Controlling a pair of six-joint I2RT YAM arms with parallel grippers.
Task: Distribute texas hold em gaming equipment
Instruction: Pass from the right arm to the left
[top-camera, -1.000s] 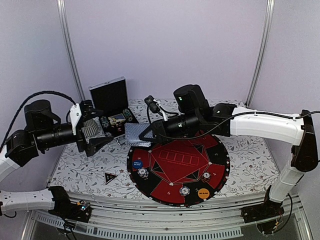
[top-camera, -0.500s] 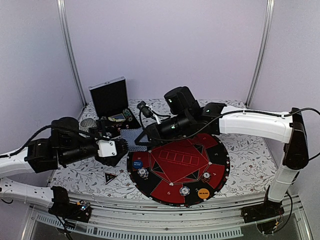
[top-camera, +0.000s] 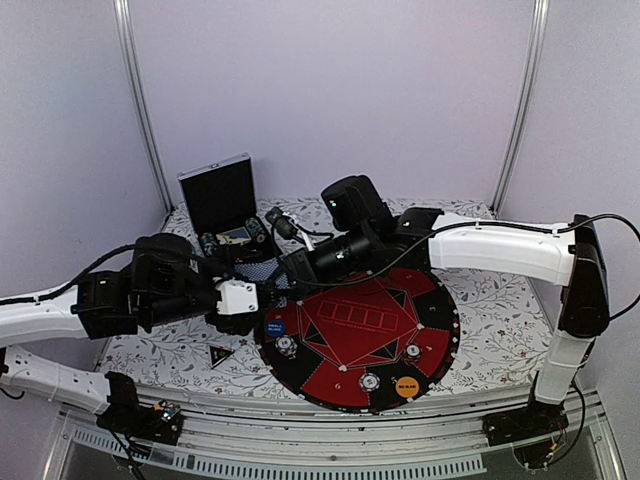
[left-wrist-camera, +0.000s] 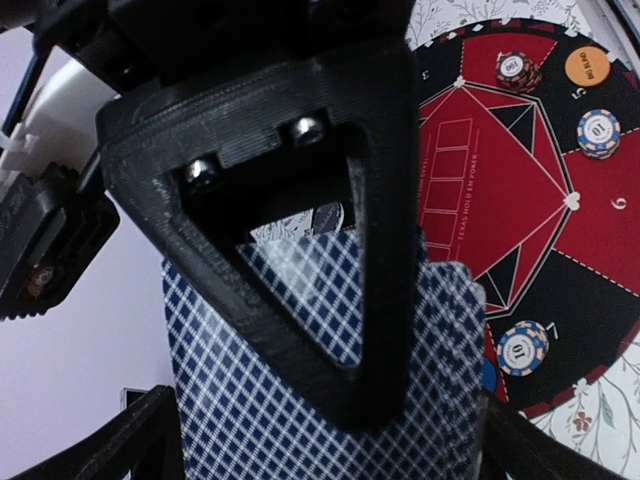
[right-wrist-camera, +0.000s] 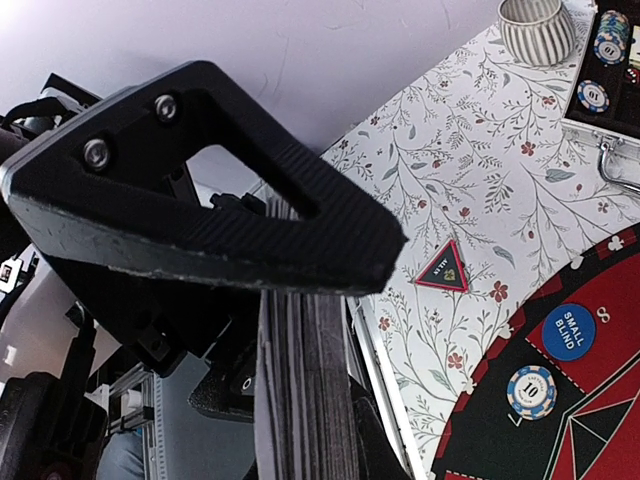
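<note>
While the right tool (top-camera: 287, 270) clenches the playing cards (top-camera: 262, 271) above the mat's (top-camera: 440, 345) far-left rim, seen from above, the released, wide-open left tool (top-camera: 256, 300) should close on the whole deck. Left wrist: grey-blue lattice backs, slightly fanned. Right wrist: the cards stand edge-on, a thick stack.

The surface (top-camera: 500, 320) is covered with a white flower-pattern cloth. On it lie a round red-and-black mat (top-camera: 350, 345), a small black triangular marker (top-camera: 220, 354) near the mat's left edge, an open case (top-camera: 218, 195) at the far left and a striped cup (right-wrist-camera: 530, 25) beside the case.
</note>
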